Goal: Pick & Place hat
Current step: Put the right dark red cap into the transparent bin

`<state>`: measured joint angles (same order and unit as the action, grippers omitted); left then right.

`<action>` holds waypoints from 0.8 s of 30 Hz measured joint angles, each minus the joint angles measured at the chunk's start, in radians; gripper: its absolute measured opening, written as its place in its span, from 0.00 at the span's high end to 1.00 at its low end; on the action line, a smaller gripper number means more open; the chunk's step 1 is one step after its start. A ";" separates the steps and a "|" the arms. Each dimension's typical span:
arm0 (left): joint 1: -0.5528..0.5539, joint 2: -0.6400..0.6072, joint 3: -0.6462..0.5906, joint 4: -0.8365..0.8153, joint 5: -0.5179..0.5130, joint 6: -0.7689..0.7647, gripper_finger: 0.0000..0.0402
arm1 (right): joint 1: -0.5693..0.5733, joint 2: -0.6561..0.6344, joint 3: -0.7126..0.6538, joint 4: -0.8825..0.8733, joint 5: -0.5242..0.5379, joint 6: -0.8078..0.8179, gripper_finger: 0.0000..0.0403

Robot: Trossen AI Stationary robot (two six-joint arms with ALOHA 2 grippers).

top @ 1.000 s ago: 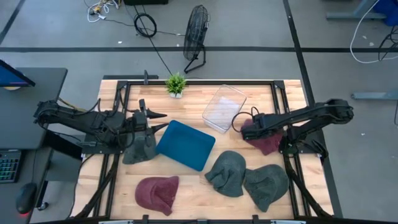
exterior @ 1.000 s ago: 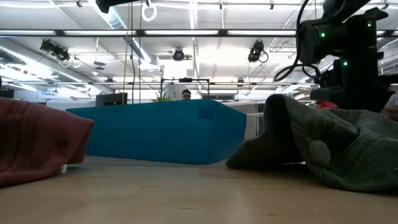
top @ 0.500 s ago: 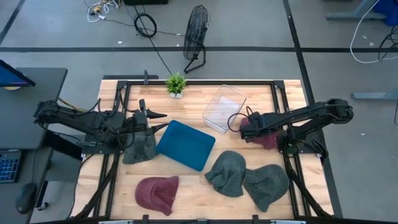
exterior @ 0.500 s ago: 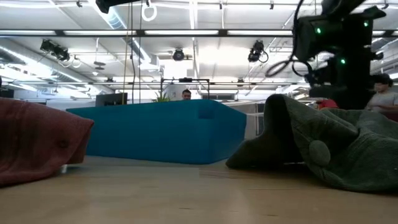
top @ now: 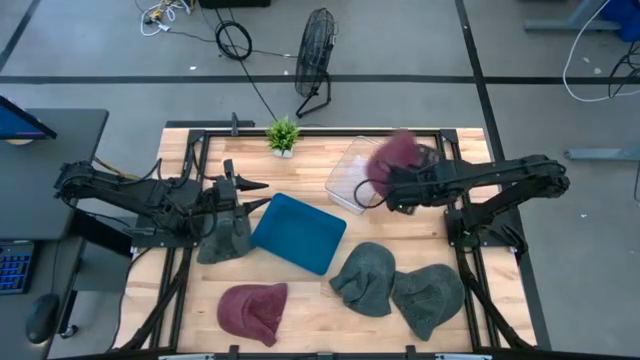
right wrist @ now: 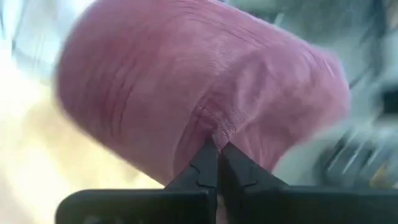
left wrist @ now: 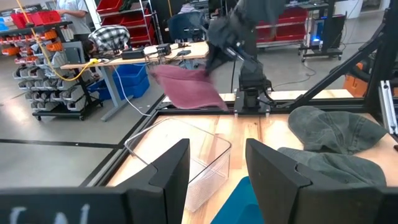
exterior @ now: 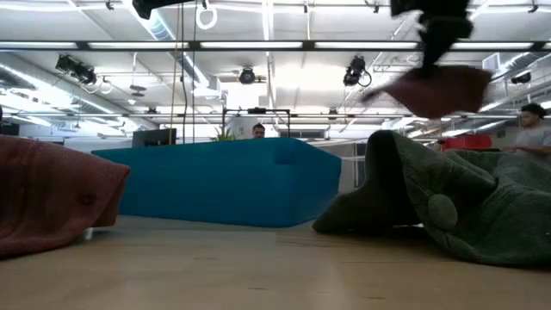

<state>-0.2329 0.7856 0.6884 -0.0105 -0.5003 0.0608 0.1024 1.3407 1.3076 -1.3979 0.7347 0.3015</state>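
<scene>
Lifted since a second ago, the maroon hat (top: 396,152) now hangs in the air over the clear bin (top: 355,175), pinched in my right gripper (right wrist: 217,163); it looks blurred, probably mid-swing. My left gripper (left wrist: 214,171) waits, fingers spread, over a grey hat (top: 226,238) beside the blue tray (top: 298,232).

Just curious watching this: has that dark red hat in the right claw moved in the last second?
Yes. The right gripper has lifted the maroon hat off the table, toward the clear bin.
</scene>
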 joint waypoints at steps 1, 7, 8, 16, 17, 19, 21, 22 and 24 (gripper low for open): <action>0.000 0.000 0.000 0.000 0.000 0.000 0.60 | -0.002 0.000 0.001 0.087 0.057 -0.084 1.00; 0.000 0.000 0.000 0.000 0.000 -0.014 0.60 | -0.037 0.000 -0.058 0.597 0.066 -0.485 1.00; 0.000 0.000 0.000 0.000 0.000 -0.025 0.60 | -0.044 0.000 -0.078 0.646 0.047 -0.514 1.00; 0.000 0.000 0.000 -0.001 0.000 -0.050 0.60 | -0.099 0.001 -0.320 0.846 -0.036 -0.566 1.00; 0.000 0.000 0.000 -0.001 0.000 -0.050 0.60 | -0.106 0.001 -0.349 0.891 -0.044 -0.581 1.00; 0.000 0.000 0.000 -0.001 0.000 -0.050 0.60 | -0.119 0.001 -0.404 0.985 -0.084 -0.609 1.00; 0.000 0.000 0.000 -0.002 0.000 -0.050 0.60 | -0.131 0.001 -0.453 1.061 -0.114 -0.635 1.00; 0.000 0.000 0.000 -0.002 0.000 -0.050 0.60 | -0.137 0.001 -0.473 1.093 -0.124 -0.651 1.00; 0.000 0.000 0.000 -0.002 0.000 -0.050 0.60 | -0.147 0.001 -0.507 1.132 -0.126 -0.683 1.00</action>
<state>-0.2333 0.7856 0.6884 -0.0124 -0.5003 0.0113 -0.0441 1.3418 0.8008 -0.2661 0.6085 -0.3819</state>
